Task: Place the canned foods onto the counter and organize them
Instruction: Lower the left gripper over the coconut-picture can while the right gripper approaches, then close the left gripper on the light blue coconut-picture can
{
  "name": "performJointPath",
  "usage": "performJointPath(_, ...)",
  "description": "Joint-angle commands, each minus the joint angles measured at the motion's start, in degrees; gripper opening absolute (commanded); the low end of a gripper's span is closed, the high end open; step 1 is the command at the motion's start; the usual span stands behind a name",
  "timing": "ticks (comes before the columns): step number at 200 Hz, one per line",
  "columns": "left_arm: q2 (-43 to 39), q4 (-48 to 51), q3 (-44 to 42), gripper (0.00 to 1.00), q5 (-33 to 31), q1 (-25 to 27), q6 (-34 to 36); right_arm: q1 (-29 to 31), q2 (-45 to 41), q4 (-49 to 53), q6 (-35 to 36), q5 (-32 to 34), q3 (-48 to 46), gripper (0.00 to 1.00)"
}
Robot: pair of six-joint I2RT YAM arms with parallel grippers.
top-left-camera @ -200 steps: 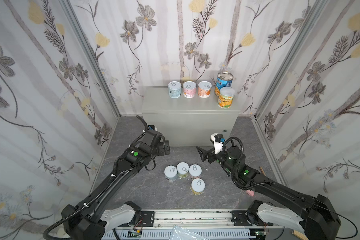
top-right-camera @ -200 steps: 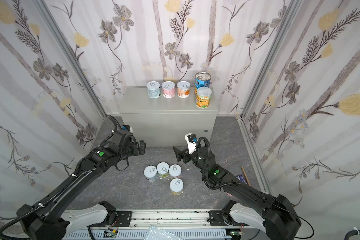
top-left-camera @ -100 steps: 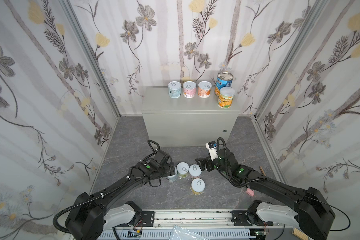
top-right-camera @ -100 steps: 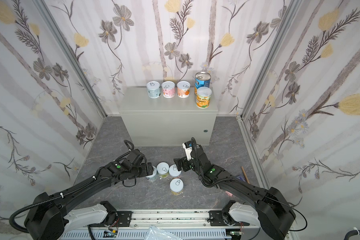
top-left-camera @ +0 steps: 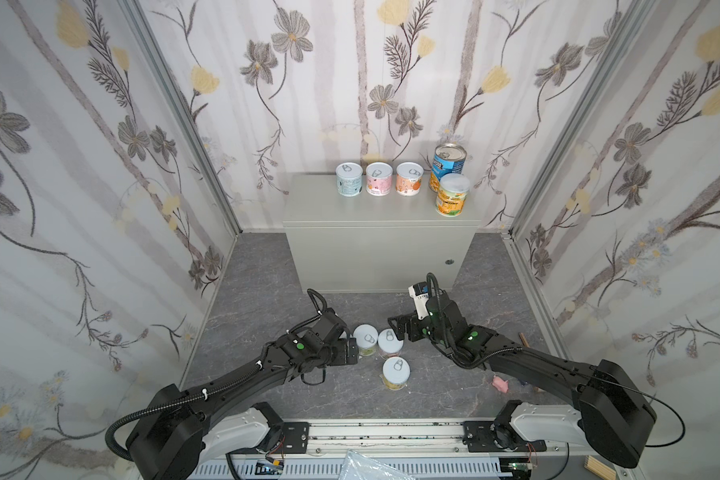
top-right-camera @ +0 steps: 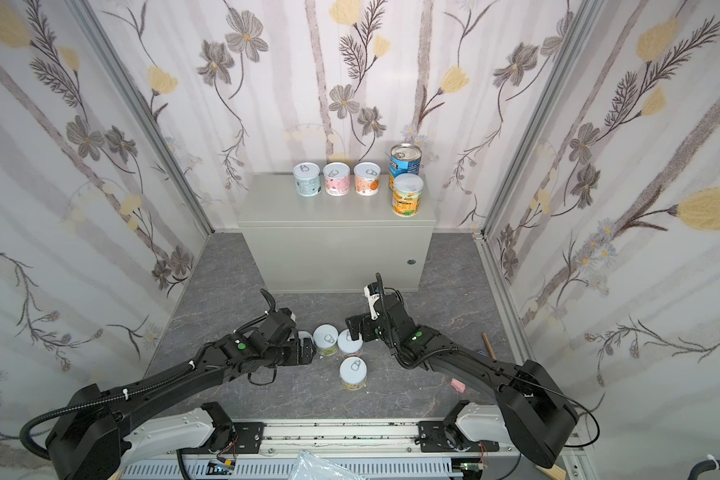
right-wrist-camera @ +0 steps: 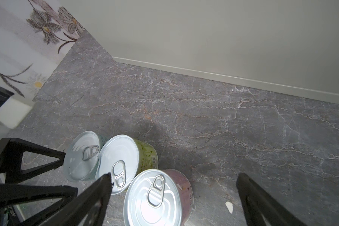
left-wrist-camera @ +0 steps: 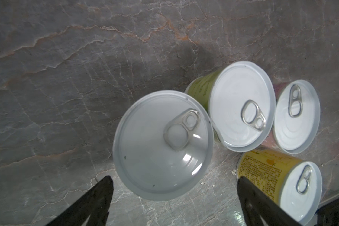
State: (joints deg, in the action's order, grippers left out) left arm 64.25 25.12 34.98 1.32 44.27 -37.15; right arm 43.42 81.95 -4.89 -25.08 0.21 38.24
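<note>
Five cans [top-left-camera: 378,178] line the tabletop's [top-left-camera: 341,210] back and right edges; four cans [top-left-camera: 395,370] sit on the floor [top-left-camera: 258,291], where the left gripper [left-wrist-camera: 174,178] and right gripper [right-wrist-camera: 174,176] hover, fingers wide, empty.

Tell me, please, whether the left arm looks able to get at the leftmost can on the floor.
Probably yes: the left gripper is open with the leftmost can lined up between its fingers, bare floor on one side; the yellow can crowds the other finger.

Black arms [top-left-camera: 233,376], white bases [top-left-camera: 242,432], green dots [top-left-camera: 298,345]
</note>
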Motion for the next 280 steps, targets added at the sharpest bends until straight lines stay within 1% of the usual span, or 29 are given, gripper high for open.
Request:
performJointPath(1,0.0,-1.0,0.0,1.0,-1.3,1.1,3.9,0.0,0.6,-0.5,-1.1,0.1,0.9,1.0)
performJointPath(24,2.0,1.8,1.1,1.0,-7.4,2.8,5.4,0.0,1.0,-0.5,-1.0,0.3,1.3,1.0)
performJointPath(47,4.0,0.2,1.0,1.0,-10.9,3.5,6.5,0.0,1.5,-0.2,-1.0,0.1,1.8,1.0)
performJointPath(69,5.4,-3.9,-0.3,1.0,-12.7,3.6,6.5,0.0,1.5,-0.1,-1.2,-0.2,1.8,1.0)
performJointPath(88,5.7,-8.3,-3.0,1.0,-14.6,3.6,6.1,0.0,1.1,0.0,-1.4,0.2,1.7,1.0)
performJointPath(114,6.9,-13.8,-5.2,0.96,-15.0,3.2,6.7,0.0,0.7,0.5,-1.4,0.7,2.0,1.0)
performJointPath(133,7.7,-17.7,-5.7,0.94,-15.2,3.2,8.1,0.0,0.4,0.8,-1.4,0.9,2.2,1.0)
performJointPath(147,10.0,-21.6,-6.7,0.93,-15.6,3.2,9.5,0.0,0.3,0.7,-1.3,1.0,2.3,1.0)
performJointPath(189,11.6,-29.3,-9.6,0.9,-20.3,3.0,12.3,0.0,-0.4,1.5,-1.6,1.2,2.0,1.0)
performJointPath(212,12.0,-32.7,-10.9,0.86,-20.0,2.1,12.4,0.0,-0.5,1.7,-1.7,1.3,2.0,1.0)
performJointPath(225,12.0,-34.1,-11.3,0.82,-19.2,2.0,12.5,0.0,-0.5,1.8,-1.7,1.3,2.2,1.0)
performJointPath(261,12.1,-35.7,-11.9,0.66,-18.8,1.7,12.1,0.1,-0.2,1.7,-1.6,1.3,2.2,1.0)
performJointPath(280,12.3,-34.9,-11.5,0.53,-18.6,1.6,11.9,0.1,0.0,1.6,-1.6,1.0,2.3,1.0)
